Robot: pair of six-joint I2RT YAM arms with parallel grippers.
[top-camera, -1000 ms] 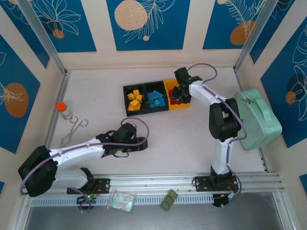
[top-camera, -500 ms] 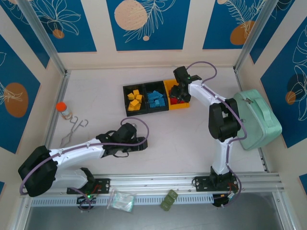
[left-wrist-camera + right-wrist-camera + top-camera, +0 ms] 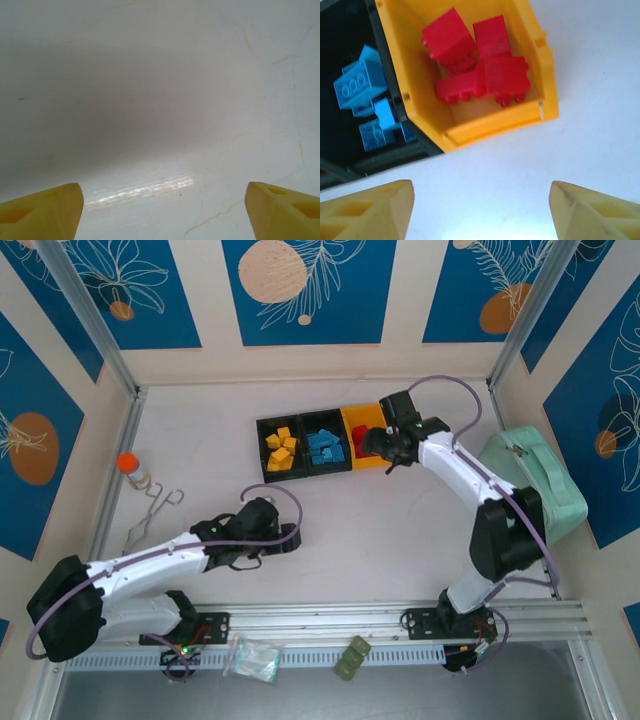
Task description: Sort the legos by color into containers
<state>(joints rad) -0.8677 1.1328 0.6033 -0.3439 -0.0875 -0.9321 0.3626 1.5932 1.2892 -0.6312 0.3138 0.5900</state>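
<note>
Sorting looks finished: every brick you can see lies in a bin.
Your left pincer [image 3: 162, 202] hangs released over the table [image 3: 380, 530]. Your right pincer [image 3: 481, 197], released too, hovers beside the orange bin [image 3: 490, 125] of red bricks [image 3: 505, 75]. Blue bricks [image 3: 357, 87] and yellow bricks [image 3: 282, 450] fill the black bins [image 3: 285, 478]. Retracting both arms seems next.

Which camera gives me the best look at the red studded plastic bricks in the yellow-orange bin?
Right wrist: the red studded plastic bricks lie close up, studs distinct, inside the yellow-orange bin. Top external gives a small red patch beside the right gripper. Left wrist faces tabletop.
</note>
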